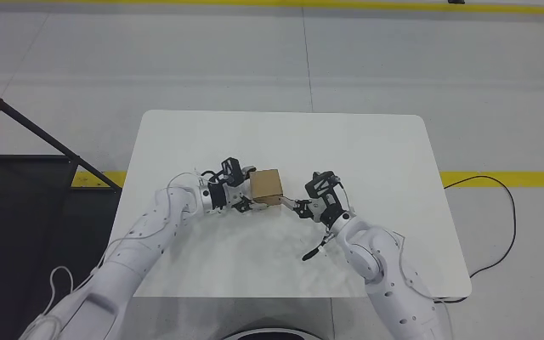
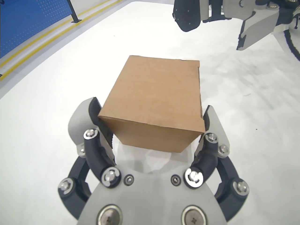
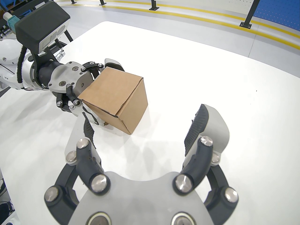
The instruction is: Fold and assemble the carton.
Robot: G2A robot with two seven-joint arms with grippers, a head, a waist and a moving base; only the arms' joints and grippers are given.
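Note:
A closed brown carton [image 1: 266, 185] sits near the middle of the white table [image 1: 365, 144]. In the right wrist view the carton [image 3: 117, 97] looks slightly tilted, with a seam along one edge. My left gripper [image 1: 247, 189] is at the carton's left end, and its open fingers [image 2: 93, 111] are at both sides of the carton [image 2: 154, 99]. My right gripper [image 1: 304, 194] is just off the carton's right side, open, with nothing between its fingers [image 3: 199, 122]. The left wrist view shows the right gripper [image 2: 218, 24] beyond the carton.
The table's edges are well away from both grippers. A black frame [image 1: 34, 204] stands at the table's left side. A dark cable [image 1: 501, 229] lies on the floor to the right.

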